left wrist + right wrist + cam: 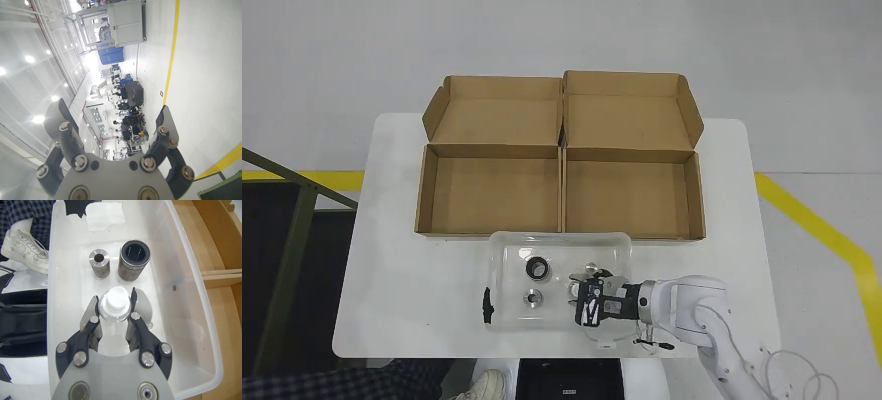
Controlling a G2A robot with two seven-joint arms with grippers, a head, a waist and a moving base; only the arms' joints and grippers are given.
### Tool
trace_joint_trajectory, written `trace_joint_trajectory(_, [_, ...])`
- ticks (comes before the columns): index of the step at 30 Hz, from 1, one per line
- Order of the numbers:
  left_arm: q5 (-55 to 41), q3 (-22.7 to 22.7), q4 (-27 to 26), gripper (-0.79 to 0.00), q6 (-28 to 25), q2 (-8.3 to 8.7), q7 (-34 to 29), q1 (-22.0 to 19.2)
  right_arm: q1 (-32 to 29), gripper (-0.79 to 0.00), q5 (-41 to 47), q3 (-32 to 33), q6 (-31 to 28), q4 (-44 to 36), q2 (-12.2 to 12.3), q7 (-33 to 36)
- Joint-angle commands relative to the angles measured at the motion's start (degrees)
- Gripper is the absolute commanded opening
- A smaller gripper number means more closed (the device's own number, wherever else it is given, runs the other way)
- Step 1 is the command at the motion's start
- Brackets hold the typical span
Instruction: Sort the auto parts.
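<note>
Top overhead, right wrist close, share bin (166,262); left likely sideways.

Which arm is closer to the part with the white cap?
Right. Its jaws clasp the white-capped part inside the tub; the left jaws face the room, away from it.

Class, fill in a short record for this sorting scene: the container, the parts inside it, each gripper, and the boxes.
Container: clear plastic bin on the white table.
Parts in bin: white-capped part, small steel bushing, larger bearing sleeve; the last two stand upright, side by side.
Right gripper: inside the bin, shut on the white-capped part.
Left gripper: open, holding nothing, aimed at the room.
Boxes: two open cardboard boxes side by side beyond the bin, lids folded back.
</note>
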Motion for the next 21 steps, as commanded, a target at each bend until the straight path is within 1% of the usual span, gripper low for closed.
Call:
trace_joint_trajectory(1, [0.00, 0.00, 0.00, 0.000, 0.00, 0.00, 0.00, 0.00, -0.16, -0.785, 0.47, 0.34, -0.09, -0.91, 0.16, -0.46])
trace_joint_trajectory(9, [0.00, 0.00, 0.00, 0.000, 0.00, 0.00, 0.00, 0.00, -1.60, -0.785, 3.94, 3.18, 0.25, -4.67, 0.92, -3.85])
trace_joint_trajectory(16, [0.00, 0.00, 0.00, 0.000, 0.00, 0.00, 0.00, 0.00, -1.98, -0.785, 12.38, 5.57, 2.56, -3.77, 1.11, -10.93])
trace_joint_trajectory(21, [0.00, 0.00, 0.00, 0.000, 0.00, 0.00, 0.00, 0.00, -1.55, -0.785, 20.18, 6.31, 4.18, -1.47, 1.05, -15.20])
